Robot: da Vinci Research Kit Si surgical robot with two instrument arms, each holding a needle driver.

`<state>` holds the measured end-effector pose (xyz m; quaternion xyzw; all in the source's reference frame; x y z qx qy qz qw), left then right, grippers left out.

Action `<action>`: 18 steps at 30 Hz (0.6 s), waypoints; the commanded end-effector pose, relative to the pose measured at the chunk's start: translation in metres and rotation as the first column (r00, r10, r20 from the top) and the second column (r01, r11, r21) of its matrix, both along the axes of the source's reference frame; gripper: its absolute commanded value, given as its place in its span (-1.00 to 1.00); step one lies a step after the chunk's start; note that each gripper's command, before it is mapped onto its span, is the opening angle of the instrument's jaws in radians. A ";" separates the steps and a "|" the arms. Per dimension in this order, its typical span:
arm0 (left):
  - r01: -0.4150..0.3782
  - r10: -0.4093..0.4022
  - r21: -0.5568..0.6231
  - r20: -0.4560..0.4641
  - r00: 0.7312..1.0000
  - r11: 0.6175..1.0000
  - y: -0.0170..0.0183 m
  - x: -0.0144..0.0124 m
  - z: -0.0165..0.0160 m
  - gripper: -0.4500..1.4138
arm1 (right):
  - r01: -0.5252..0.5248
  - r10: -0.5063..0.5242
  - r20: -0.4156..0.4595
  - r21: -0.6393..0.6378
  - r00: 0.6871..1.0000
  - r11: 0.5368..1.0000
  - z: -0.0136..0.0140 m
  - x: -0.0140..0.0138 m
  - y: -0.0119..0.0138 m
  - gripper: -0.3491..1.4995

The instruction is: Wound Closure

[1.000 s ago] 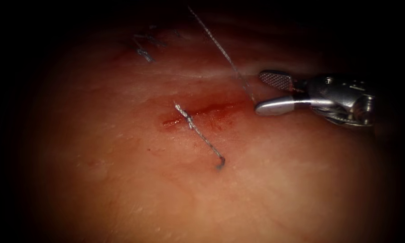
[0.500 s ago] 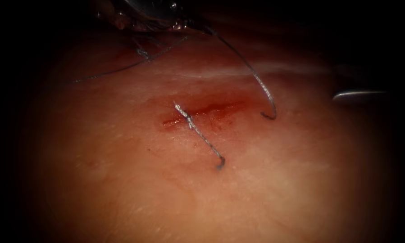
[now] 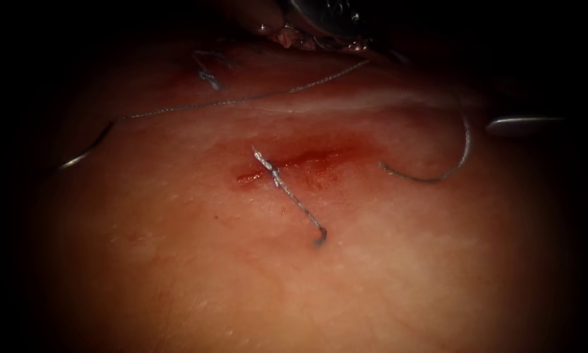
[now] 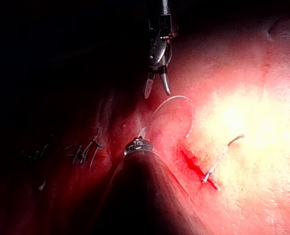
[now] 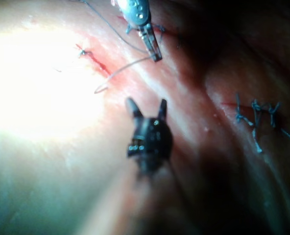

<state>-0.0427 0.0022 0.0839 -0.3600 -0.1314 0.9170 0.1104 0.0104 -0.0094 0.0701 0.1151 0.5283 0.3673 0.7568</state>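
**Left tool holds thread that arcs down near the right end of the cut**

At the far edge of the tissue (image 3: 294, 281), the left tool (image 5: 154, 53) has its jaws clamped on the thread. One end of the thread arcs down on the right side of the cut (image 3: 287, 163), its tip resting on or just above the surface near the cut's right end; whether it has entered the tissue cannot be told. Thread (image 3: 228, 101) trails from the left tool leftward across the far tissue to the curved needle. The right tool (image 5: 146, 110) hangs near the arc of thread with jaws apart, holding nothing. One finished stitch (image 3: 290, 193) crosses the cut, which carries red fluid (image 3: 307, 160). Older stitches (image 5: 255, 115) sit well apart on the tissue.
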 end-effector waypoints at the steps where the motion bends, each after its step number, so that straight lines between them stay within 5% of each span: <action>1: -0.001 0.001 0.005 -0.002 1.000 1.000 0.0001 -0.0009 0.0012 -1.00 | 0.005 -0.005 -0.006 0.000 1.000 1.000 0.0005 0.0010 -0.0003 0.98; 12: 0.054 -0.052 0.056 -0.038 0.998 0.997 0.0033 0.0000 0.0076 -1.00 | 0.007 -0.007 -0.005 -0.004 1.000 1.000 0.0004 0.0019 -0.0004 0.98; 13: 0.083 -0.079 0.081 -0.046 0.996 0.993 0.0036 0.0004 0.0074 -0.69 | 0.007 -0.007 -0.005 -0.004 1.000 1.000 0.0004 0.0020 -0.0004 0.98; 14: 0.147 -0.140 0.154 -0.056 0.989 0.977 0.0042 0.0013 0.0068 0.21 | 0.010 -0.010 -0.007 -0.003 1.000 1.000 0.0003 0.0020 -0.0004 0.98; 15: 0.147 -0.140 0.154 -0.056 0.989 0.977 0.0042 0.0013 0.0068 0.21 | 0.010 -0.010 -0.007 -0.003 1.000 1.000 0.0003 0.0020 -0.0004 0.98; 18: 0.186 -0.188 0.196 -0.007 0.982 0.963 0.0049 0.0026 0.0049 0.68 | 0.010 -0.010 -0.008 -0.002 1.000 1.000 0.0003 0.0023 -0.0004 0.98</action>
